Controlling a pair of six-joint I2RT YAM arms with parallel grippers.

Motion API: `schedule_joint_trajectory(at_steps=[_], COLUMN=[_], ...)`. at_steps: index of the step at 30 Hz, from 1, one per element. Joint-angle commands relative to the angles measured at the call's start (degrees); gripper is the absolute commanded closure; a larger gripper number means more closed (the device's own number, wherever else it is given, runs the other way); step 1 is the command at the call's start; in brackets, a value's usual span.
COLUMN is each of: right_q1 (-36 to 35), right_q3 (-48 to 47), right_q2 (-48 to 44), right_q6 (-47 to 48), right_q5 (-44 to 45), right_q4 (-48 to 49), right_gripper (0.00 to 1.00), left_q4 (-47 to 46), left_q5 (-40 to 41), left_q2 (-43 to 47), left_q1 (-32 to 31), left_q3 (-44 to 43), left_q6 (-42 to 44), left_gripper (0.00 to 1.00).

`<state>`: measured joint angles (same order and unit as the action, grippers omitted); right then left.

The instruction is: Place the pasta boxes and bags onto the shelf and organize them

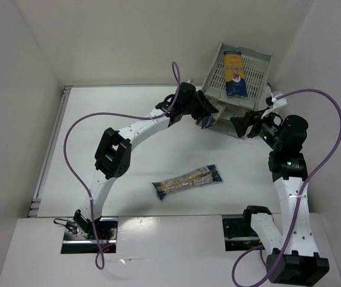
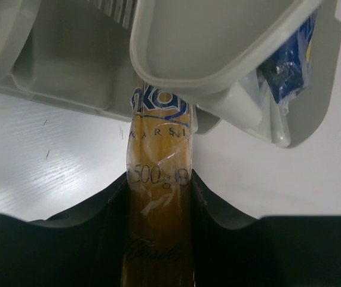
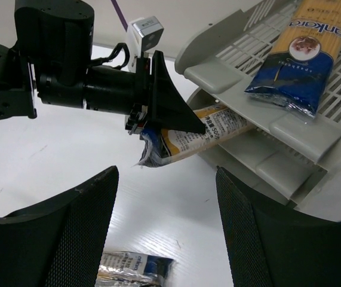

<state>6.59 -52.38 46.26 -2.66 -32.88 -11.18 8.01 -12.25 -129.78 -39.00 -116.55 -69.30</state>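
Clear-plastic packet [image 2: 158,152] under shelf [image 2: 218,54] lip, left end effector [image 2: 158,191] clamping it

A robot lab cell: plain white walls [image 1: 128,36] enclose a white table [image 1: 176,149].

shelf [image 1: 255,72] top tier: pkt A [image 1: 233,73] | tier below: pkt B [image 3: 215,130] half-in | table [image 1: 158,149] in front: pkt C [image 1: 187,181]

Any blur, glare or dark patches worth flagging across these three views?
Top external: even soft light, no glare, reasonably sharp. Left wrist: the held spaghetti packet shows slight sheen yet its print reads, the shelf rim above is soft, and the left gripper is nearly black. Right wrist: the right gripper looms dark in front; the shelf beyond is well lit.
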Motion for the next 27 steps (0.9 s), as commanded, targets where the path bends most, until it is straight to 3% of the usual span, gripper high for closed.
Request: schedule_joint_trajectory(at_steps=[1, 2, 4, 8, 14, 20, 24, 25, 27], right_q1=[0.0, 0.0, 0.0, 0.0, 0.0, 0.0, 0.0, 0.0, 0.0], right_q3=[-0.6, -0.6, -0.6, -0.6, -2.4, -2.4, -2.9, -3.5, -4.1], right_q2=[0.6, 0.6, 0.6, 0.6, 1.8, 1.8, 1.8, 2.7, 5.0], right_q6=[2.6, 3.4, 4.3, 6.1, 6.1, 9.2, 13.9, 14.6, 16.9], right_q5=[0.6, 1.2, 2.4, 4.4, 4.9, 5.5, 3.9, 3.9, 3.9], right_q4=[1.0, 1.0, -0.9, -2.7, -2.7, -4.4, -8.5, -9.6, -12.2], right_gripper=[0.29, 0.29, 0.29, 0.25, 0.24, 0.24, 0.36, 0.5, 0.62], left_q4=[-7.9, -8.4, -8.5, -8.5, -8.5, -7.9, -7.3, -6.4, -5.5], left_q5=[4.9, 5.0, 5.7, 7.7, 8.3, 6.1, 5.6, 5.6, 4.7], left_q2=[-1.0, -1.7, -2.4, -4.5, -6.5, -4.4, -0.7, 0.3, 4.0], left_q1=[-0.4, -0.4, -0.4, -0.4, -0.4, 0.2, 1.3, 2.0, 2.7], left_q3=[-3.8, -3.8, -4.5, -5.1, -6.3, -6.1, -1.8, -0.4, 3.2], left_q6=[-4.0, -4.0, -4.0, -4.0, -4.0, -2.6, 1.3, 2.8, 3.8], left_gripper=[0.7, 0.68, 0.51, 0.4, 0.4, 0.31, 0.22, 0.21, 0.18])
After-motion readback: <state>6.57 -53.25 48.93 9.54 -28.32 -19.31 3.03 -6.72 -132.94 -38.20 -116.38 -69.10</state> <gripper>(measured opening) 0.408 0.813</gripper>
